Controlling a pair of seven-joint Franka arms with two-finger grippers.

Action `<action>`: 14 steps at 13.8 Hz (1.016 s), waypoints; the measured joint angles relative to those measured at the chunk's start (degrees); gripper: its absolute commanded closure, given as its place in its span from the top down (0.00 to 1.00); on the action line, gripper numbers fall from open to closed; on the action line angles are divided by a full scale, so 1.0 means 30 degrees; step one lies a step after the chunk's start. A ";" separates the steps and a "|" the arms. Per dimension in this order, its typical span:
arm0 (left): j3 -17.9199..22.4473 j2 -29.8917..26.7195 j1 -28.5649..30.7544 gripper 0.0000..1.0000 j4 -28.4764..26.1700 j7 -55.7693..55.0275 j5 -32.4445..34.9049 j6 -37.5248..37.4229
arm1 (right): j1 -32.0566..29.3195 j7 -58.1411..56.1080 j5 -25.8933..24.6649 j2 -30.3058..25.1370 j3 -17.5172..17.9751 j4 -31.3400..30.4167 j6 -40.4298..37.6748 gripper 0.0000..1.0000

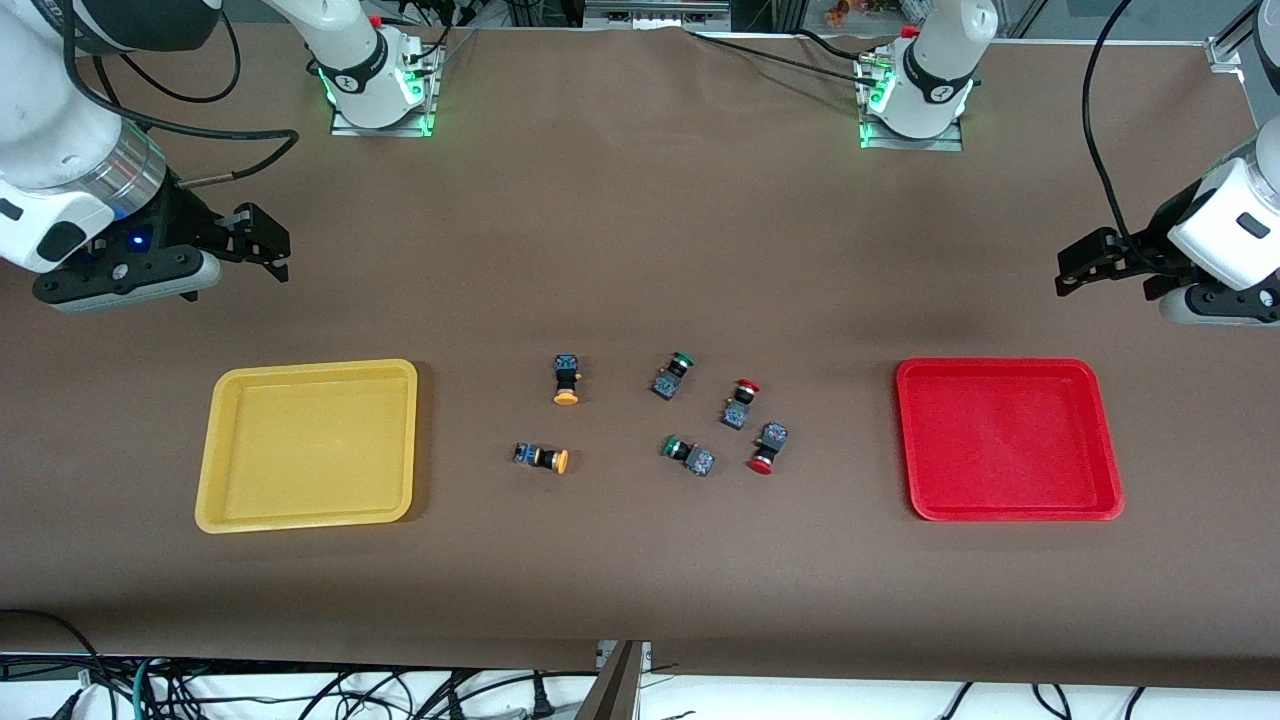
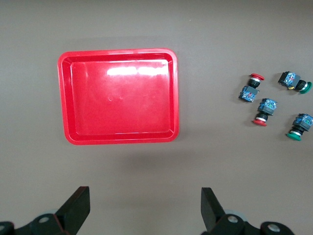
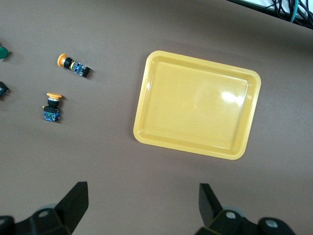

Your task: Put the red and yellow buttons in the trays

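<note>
A yellow tray [image 1: 310,440] lies toward the right arm's end and a red tray [image 1: 1005,440] toward the left arm's end; both hold nothing. Between them on the table lie two yellow buttons [image 1: 567,380] [image 1: 541,458] and two red buttons [image 1: 740,403] [image 1: 768,448]. My right gripper [image 1: 265,245] is open and empty over bare table by the yellow tray [image 3: 195,105]. My left gripper [image 1: 1080,262] is open and empty over bare table by the red tray [image 2: 117,95]. The left wrist view shows the red buttons [image 2: 251,88] [image 2: 264,111]; the right wrist view shows the yellow ones [image 3: 73,65] [image 3: 52,106].
Two green-capped switches [image 1: 673,375] [image 1: 689,454] lie among the red buttons, between them and the yellow ones. The brown table's front edge [image 1: 640,660] has cables hanging below it. The arm bases [image 1: 380,90] [image 1: 915,100] stand at the table's back edge.
</note>
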 measured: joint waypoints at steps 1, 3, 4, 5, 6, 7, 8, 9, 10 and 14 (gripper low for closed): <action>0.0004 0.0004 0.0006 1.00 0.0003 0.0000 0.0000 -0.0168 | -0.0004 0.0000 0.0000 0.0023 -0.0001 0.0000 0.0000 1.00; 0.0011 0.0099 0.0090 1.00 0.0006 0.0000 -0.0001 -0.1065 | -0.0009 0.0000 0.0000 0.0075 -0.0001 0.0000 0.0000 1.00; 0.0015 0.0198 0.0130 1.00 0.0029 0.0000 -0.0001 -0.1190 | -0.0010 0.0000 0.0000 0.0091 -0.0001 0.0000 0.0000 1.00; 0.0015 0.0311 0.0149 1.00 0.0129 0.0000 -0.0001 -0.1193 | -0.0013 0.0000 0.0000 0.0103 -0.0001 0.0000 0.0000 1.00; 0.0014 0.0425 0.0150 1.00 0.0299 0.0000 -0.0001 -0.1196 | -0.0020 0.0000 0.0000 0.0111 -0.0002 0.0000 0.0000 1.00; 0.0014 0.0542 0.0150 1.00 0.0529 0.0000 -0.0001 -0.1217 | -0.0024 0.0000 0.0000 0.0113 -0.0002 0.0000 0.0000 1.00; 0.0014 0.0640 0.0151 1.00 0.0727 0.0000 -0.0001 -0.1266 | -0.0025 0.0000 0.0000 0.0114 -0.0002 0.0000 0.0000 1.00; 0.0014 0.0706 0.0151 1.00 0.0846 0.0000 -0.0001 -0.1286 | -0.0027 0.0000 0.0000 0.0114 -0.0002 0.0000 0.0000 1.00; 0.0014 0.0737 0.0151 1.00 0.0886 0.0000 -0.0001 -0.1290 | -0.0034 0.0000 0.0000 0.0116 -0.0002 0.0000 0.0000 1.00; 0.0004 0.1072 0.0148 1.00 0.0892 0.0002 -0.0015 -0.1311 | -0.0051 0.0000 0.0000 0.0118 -0.0004 0.0000 0.0000 1.00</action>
